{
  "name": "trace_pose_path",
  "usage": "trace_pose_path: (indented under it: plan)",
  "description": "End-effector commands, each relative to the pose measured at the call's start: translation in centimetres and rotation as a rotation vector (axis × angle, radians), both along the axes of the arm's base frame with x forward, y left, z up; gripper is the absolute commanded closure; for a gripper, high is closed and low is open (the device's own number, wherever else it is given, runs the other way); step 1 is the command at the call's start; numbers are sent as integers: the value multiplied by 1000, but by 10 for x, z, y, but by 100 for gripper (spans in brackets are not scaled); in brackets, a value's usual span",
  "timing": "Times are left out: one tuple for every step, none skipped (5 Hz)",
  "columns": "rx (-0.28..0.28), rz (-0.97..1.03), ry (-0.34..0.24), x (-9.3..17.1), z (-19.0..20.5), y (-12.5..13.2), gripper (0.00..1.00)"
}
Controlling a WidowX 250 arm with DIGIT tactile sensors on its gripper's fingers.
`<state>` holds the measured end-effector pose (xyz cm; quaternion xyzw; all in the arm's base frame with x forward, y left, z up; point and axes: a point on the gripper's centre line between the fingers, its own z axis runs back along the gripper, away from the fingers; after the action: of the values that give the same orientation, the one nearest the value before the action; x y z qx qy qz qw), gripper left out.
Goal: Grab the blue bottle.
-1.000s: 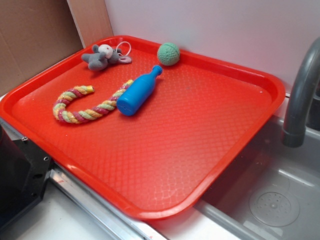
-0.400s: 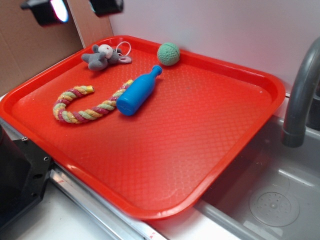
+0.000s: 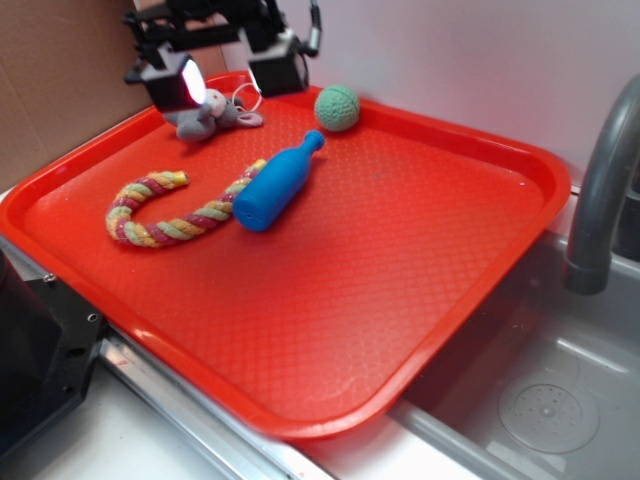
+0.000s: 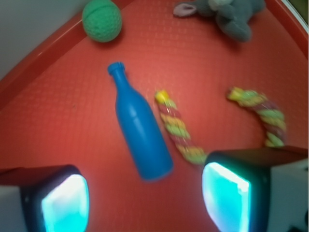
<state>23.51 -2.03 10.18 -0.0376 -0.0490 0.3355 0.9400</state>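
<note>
Red and faintly dimpled, a plastic tray (image 3: 400, 300) fills the exterior view, its rim meeting a pale wall behind, brown cardboard at the left and a grey sink with a curved faucet (image 3: 600, 190) at the right. On the tray the blue bottle (image 3: 275, 185) lies on its side, neck toward the green knitted ball (image 3: 337, 107), base close to a curved multicoloured rope toy (image 3: 175, 212). The gripper (image 3: 225, 75) hangs over the tray near the bottle and rope, partly hiding a grey stuffed animal (image 3: 205, 113), jaws spread apart and holding nothing.

From the wrist view, the bottle (image 4: 139, 130) lies between the two fingers (image 4: 63, 203), just beyond them, with the rope (image 4: 179, 131) beside it and the ball (image 4: 101, 20) near the tray rim (image 4: 43, 53).
</note>
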Motion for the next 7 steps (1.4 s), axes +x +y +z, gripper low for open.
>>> trace_pose_path:
  plan:
    - [12, -33, -17, 32, -59, -4, 0]
    - [33, -70, 2, 34, -77, -10, 0]
    - [61, -89, 21, 30, -83, -13, 0]
    - [70, -88, 25, 29, -87, -15, 100]
    - [68, -62, 33, 29, -87, -15, 100]
    - [56, -57, 30, 29, -81, -15, 100]
    - [36, -143, 44, 29, -39, -17, 100]
